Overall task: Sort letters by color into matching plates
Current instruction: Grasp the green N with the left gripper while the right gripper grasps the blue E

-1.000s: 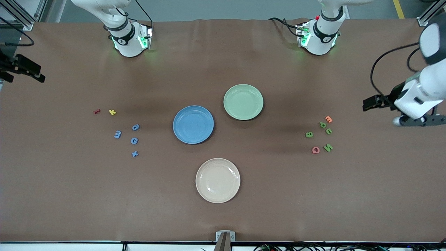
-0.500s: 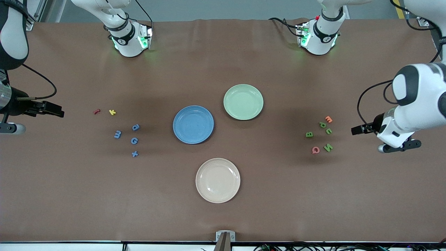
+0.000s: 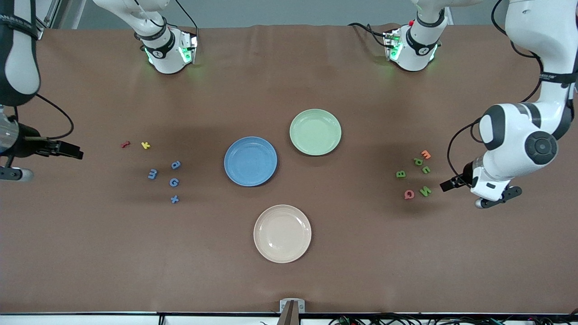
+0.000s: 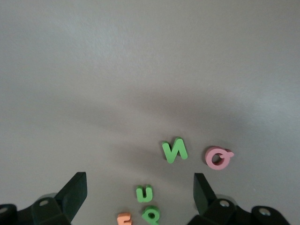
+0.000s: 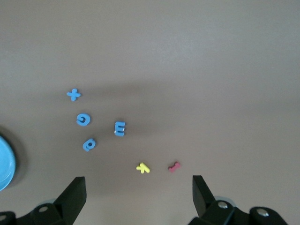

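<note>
The blue plate (image 3: 250, 161) and the pale green plate (image 3: 315, 132) sit side by side at mid-table, both bare. Several blue letters (image 3: 174, 182) (image 5: 83, 120) lie loose toward the right arm's end. Several green letters (image 3: 425, 191) (image 4: 174, 150) lie toward the left arm's end. My left gripper (image 3: 448, 184) (image 4: 139, 194) hangs open over the table beside the green cluster, nothing between its fingers. My right gripper (image 3: 74, 151) (image 5: 138, 197) hangs open over the table's edge at the right arm's end, apart from the blue letters.
A beige plate (image 3: 282, 233) lies nearer the front camera than the other two. A red letter (image 3: 125, 144) and a yellow one (image 3: 145, 145) lie by the blue group. An orange letter (image 3: 425, 154) and a pink Q (image 3: 408, 194) mix with the green group.
The left arm has swung in, bringing its gripper close to the green letters. The right arm has reached further in and lower at its end of the table. No letter has moved.
</note>
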### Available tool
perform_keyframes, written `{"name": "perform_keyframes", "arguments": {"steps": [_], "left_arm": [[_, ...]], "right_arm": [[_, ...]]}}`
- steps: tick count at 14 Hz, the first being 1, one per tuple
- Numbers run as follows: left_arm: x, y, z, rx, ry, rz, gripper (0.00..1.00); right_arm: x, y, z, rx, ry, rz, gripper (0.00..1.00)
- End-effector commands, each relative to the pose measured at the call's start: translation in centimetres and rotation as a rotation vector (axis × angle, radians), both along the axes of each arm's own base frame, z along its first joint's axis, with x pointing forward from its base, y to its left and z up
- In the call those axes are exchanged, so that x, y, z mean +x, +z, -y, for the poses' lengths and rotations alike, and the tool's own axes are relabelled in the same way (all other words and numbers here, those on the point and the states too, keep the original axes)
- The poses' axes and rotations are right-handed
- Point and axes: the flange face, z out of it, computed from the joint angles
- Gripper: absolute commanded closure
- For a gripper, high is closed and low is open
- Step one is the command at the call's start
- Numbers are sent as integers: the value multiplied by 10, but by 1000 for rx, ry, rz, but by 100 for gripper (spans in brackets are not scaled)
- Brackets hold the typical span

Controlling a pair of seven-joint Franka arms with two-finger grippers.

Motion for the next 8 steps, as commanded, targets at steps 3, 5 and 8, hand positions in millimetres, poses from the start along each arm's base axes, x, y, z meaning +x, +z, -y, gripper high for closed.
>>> {"name": "perform_keyframes", "arguments": {"steps": [3,5,8], "left_arm": [[-6,-34,16,-2,93,-3,0],[-5,-47,16,-2,121,2,0],[-4,-67,20,-3,169,19,0]], "right_arm": [[-10,-64,-4,20,-52,72,0],[-8,-96,-28,30,-85,96,0],[-6,-169,-43,20,-94,124,3]]}}
